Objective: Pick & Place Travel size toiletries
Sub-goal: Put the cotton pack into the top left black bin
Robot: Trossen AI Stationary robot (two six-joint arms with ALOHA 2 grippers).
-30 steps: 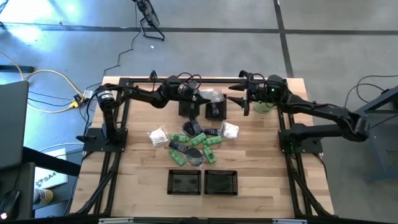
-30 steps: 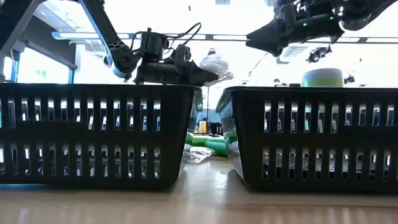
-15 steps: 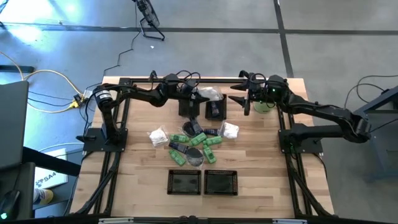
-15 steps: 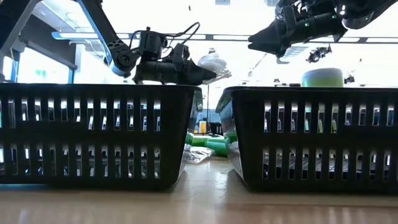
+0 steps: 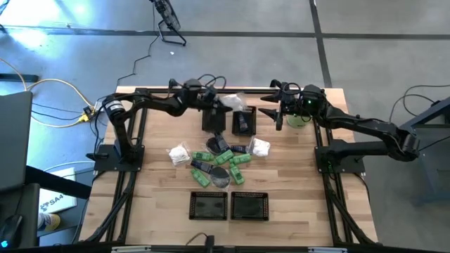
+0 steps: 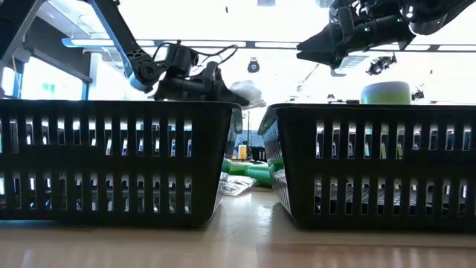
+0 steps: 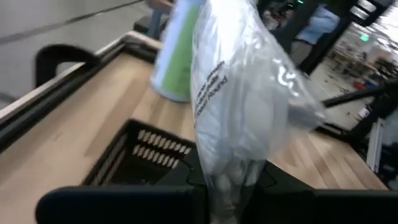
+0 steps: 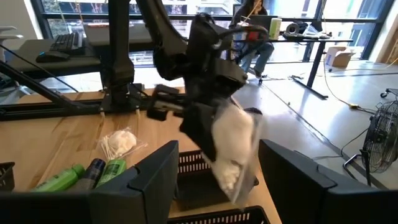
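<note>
- Wooden planks of the table (image 5: 162,183) are carrying everything: a heap of green bottles (image 5: 223,159) and white packets (image 5: 179,154) mid-table, two black mesh baskets (image 5: 208,204) at the near edge, two more dark bins (image 5: 243,124) at the far edge.
- I am holding a clear plastic bag of white cotton pieces (image 7: 242,112) in my left gripper (image 5: 211,102), fingers pressed together on the bag's neck; the wrist view is showing the bag hanging over one of the far bins.
- Compared with a second ago, my left gripper is sitting slightly farther left and back along the far edge, with the bag riding along. I judge I am still lining up for a drop, not yet releasing.
- My right gripper (image 5: 273,107) is waiting above the far right corner, fingers spread with nothing between them, unmoved over the last second, beside the pale-green cylinder (image 6: 385,92).
- Most toiletries are still lying in the heap, so I reckon the task is at an early stage.
- Beyond the table, the grey floor is carrying a yellow cable (image 5: 49,84); the right wrist view is showing desks, windows and a seated person (image 8: 255,43) far off.
</note>
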